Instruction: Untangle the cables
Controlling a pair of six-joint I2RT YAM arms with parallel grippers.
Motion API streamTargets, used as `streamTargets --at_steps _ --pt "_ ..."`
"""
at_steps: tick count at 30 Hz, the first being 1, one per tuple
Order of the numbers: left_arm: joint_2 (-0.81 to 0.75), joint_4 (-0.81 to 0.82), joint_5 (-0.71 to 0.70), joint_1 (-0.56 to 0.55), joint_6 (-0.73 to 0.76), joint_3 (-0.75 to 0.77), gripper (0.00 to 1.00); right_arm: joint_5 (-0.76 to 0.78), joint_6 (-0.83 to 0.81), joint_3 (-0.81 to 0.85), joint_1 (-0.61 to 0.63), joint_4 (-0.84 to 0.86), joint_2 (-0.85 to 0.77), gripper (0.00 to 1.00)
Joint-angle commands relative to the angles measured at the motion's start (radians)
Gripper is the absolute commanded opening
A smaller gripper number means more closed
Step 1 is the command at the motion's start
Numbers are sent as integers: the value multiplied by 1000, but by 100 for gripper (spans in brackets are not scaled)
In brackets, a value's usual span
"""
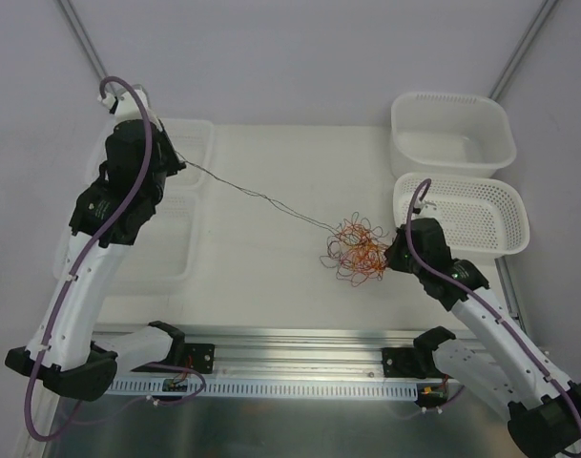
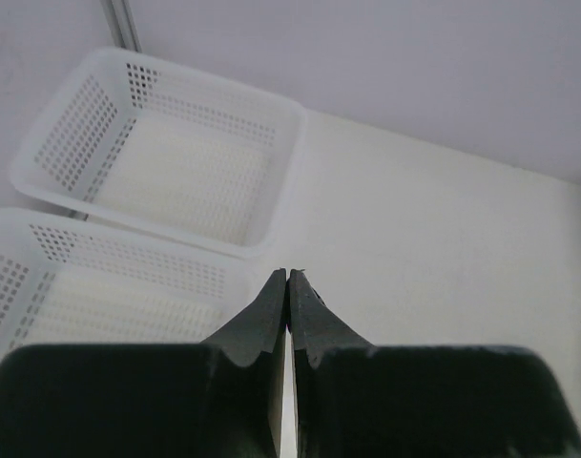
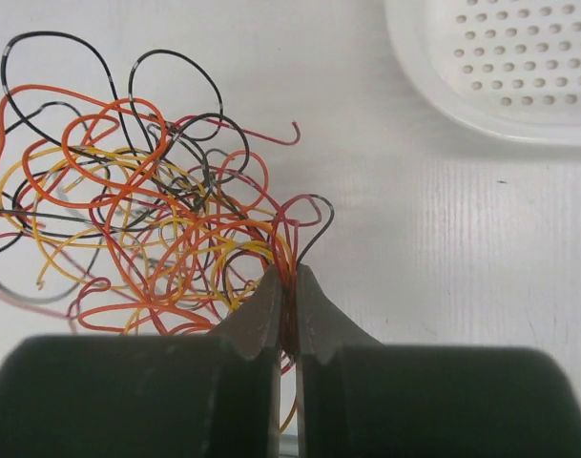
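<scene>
The cables are a tangle (image 1: 354, 250) of thin curly orange, red, black and pale yellow wires on the white table, right of centre. My right gripper (image 1: 392, 256) is shut on the tangle's right edge; in the right wrist view its tips (image 3: 290, 277) pinch red and orange strands of the tangle (image 3: 147, 210). Two thin dark cables run taut from the tangle up-left to my left gripper (image 1: 178, 165), which is shut and held above the left baskets. In the left wrist view the shut tips (image 2: 288, 275) show only a hair of wire.
Two white perforated baskets stand at the left (image 1: 210, 143) (image 1: 180, 277), also in the left wrist view (image 2: 190, 76) (image 2: 109, 234). Two more stand at the right: a deep one (image 1: 452, 97) and a shallow one (image 1: 481, 215) (image 3: 500, 57), close to the right gripper.
</scene>
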Motion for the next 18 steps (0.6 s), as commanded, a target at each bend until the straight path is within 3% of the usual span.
streamTargets --at_steps 1,8,13,18 --pt "26 -18 -59 15 111 132 0 18 -42 17 -20 -99 -30 1" --pt "55 -35 -11 15 137 213 0 -9 -56 -12 -22 -110 -39 1" --pt "15 -35 206 15 46 44 0 -32 -60 -23 -23 -107 -38 1" --pt "4 -35 326 15 -17 -198 0 -120 -114 -11 -23 -84 -7 1"
